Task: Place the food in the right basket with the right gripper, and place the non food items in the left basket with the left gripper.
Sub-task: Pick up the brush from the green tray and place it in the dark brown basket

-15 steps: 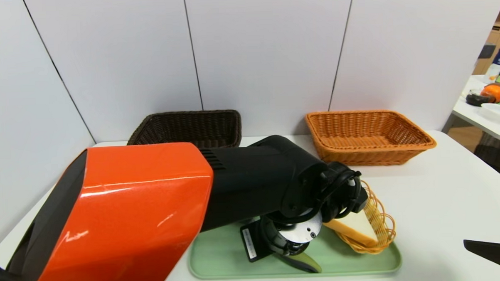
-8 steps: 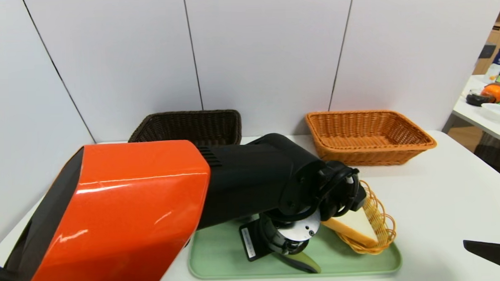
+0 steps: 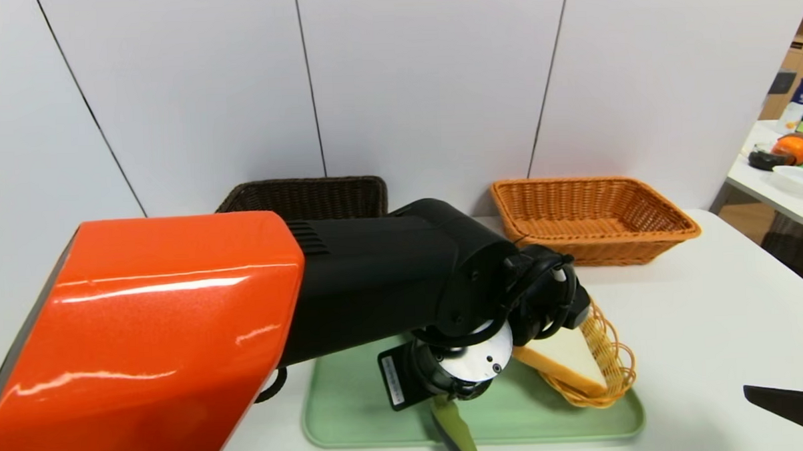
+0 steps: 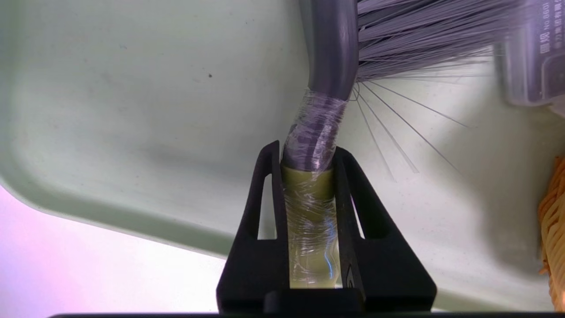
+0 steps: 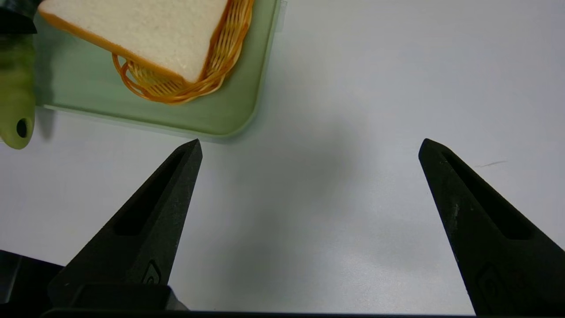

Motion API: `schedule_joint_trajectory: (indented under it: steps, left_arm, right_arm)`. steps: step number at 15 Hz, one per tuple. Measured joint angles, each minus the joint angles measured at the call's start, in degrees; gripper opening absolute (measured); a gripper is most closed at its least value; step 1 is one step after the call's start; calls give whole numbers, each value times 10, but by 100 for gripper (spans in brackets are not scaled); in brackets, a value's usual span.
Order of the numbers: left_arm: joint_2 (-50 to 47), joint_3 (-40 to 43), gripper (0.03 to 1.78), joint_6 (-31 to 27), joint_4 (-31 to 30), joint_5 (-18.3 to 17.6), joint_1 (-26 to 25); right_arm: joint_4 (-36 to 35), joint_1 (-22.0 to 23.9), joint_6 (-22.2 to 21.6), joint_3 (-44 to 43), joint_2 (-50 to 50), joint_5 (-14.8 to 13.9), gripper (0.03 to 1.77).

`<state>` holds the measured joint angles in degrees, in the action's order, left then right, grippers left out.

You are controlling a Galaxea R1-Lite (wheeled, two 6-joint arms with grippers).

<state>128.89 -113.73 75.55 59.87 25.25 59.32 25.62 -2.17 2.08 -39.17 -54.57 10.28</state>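
Observation:
My left gripper (image 4: pixel 307 152) is shut on the olive-green handle of the brush (image 4: pixel 311 229), whose grey bristles (image 4: pixel 419 39) fan out beside the grey case (image 4: pixel 536 53) over the green tray (image 4: pixel 132 110). From the head view the handle (image 3: pixel 454 427) hangs below my left wrist, and the case (image 3: pixel 395 379) lies on the tray under it. The bread slice (image 3: pixel 566 356) rests in a small wicker dish (image 3: pixel 609 352) at the tray's right end. My right gripper (image 5: pixel 310 148) stands open over bare table, right of the tray. The brown left basket (image 3: pixel 307 199) and the orange right basket (image 3: pixel 591 219) stand at the back.
The green tray (image 3: pixel 355 414) sits near the table's front edge. My left arm's orange shell (image 3: pixel 145 341) fills the near left of the head view. Another table with odd items (image 3: pixel 790 158) stands at the far right. White wall panels close the back.
My left gripper has closed on the brush handle and risen a little; the handle now hangs steeply below the wrist instead of lying on the tray. The right arm has not moved.

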Motion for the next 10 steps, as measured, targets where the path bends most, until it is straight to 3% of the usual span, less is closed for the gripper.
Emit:
schedule_joint_trajectory:
  steps: [6, 10]
  left_arm:
    - [-6, 0, 33, 1, 2, 1, 0]
    - [-39, 4, 33, -8, 6, 24, 0]
  right_arm:
    - [0, 0, -1, 0, 1, 3, 170]
    - [0, 0, -1, 1, 2, 2, 170]
